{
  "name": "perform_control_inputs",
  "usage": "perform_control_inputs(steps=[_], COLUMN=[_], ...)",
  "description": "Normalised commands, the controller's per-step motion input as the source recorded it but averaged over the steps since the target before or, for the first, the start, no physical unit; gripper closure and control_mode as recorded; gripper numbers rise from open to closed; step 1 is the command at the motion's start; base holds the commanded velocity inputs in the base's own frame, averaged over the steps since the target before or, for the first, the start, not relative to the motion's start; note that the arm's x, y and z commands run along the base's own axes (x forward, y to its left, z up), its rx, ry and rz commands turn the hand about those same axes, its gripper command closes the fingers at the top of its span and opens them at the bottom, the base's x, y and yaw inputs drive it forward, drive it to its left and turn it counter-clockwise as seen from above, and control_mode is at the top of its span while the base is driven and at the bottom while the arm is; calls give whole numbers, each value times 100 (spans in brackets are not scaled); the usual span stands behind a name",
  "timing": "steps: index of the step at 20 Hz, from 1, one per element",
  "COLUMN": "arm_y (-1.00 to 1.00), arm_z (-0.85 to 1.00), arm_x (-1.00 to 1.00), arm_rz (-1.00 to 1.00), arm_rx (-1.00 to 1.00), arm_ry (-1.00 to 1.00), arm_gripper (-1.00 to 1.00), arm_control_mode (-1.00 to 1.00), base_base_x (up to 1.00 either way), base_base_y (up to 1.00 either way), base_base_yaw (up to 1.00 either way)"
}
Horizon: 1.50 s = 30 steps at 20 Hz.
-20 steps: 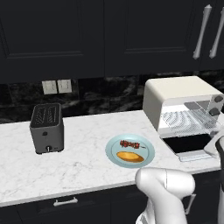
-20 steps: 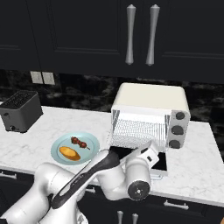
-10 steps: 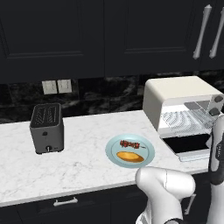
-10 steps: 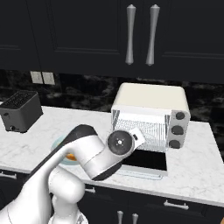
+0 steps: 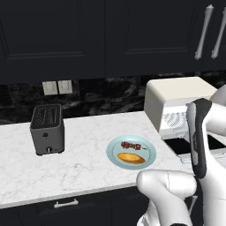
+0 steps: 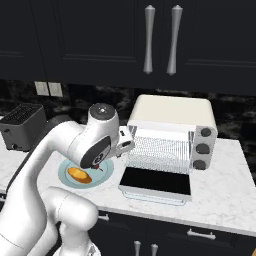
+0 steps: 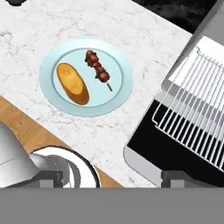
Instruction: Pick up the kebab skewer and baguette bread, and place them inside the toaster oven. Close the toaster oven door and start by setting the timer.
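Veined white marble counter (image 5: 88,163), glossy pale-blue plate (image 7: 52,100), wire-metal rack (image 7: 197,118), matt black toaster (image 5: 47,129).

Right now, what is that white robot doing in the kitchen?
It is getting ready to put food in the toaster oven. The toaster oven door is already folded down open. The kebab skewer and the baguette bread lie side by side on a pale blue plate on the counter. The arm hangs above them with its fingers apart, holding nothing.
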Motion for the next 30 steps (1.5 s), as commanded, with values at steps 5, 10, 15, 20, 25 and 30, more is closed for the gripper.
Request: perform_control_inputs(steps=[5,10,15,20,25,30], arm_y=[88,88,47,45,21,7], arm_z=[-12,-32,-48,-67,-45,-44], arm_x=[31,4,28,29,34,21], arm_rz=[0,-6,-2,0,0,0], arm_rx=[-5,-7,-3,-5,0,0], arm_ry=[9,4,12,13,12,4], arm_gripper=[-100,-100,-100,-100,-100,-100], arm_control_mode=[-100,-100,-100,-100,-100,-100], base_base_x=[0,0,0,0,0,0], base_base_y=[0,0,0,0,0,0], base_base_yaw=[0,0,0,0,0,0])
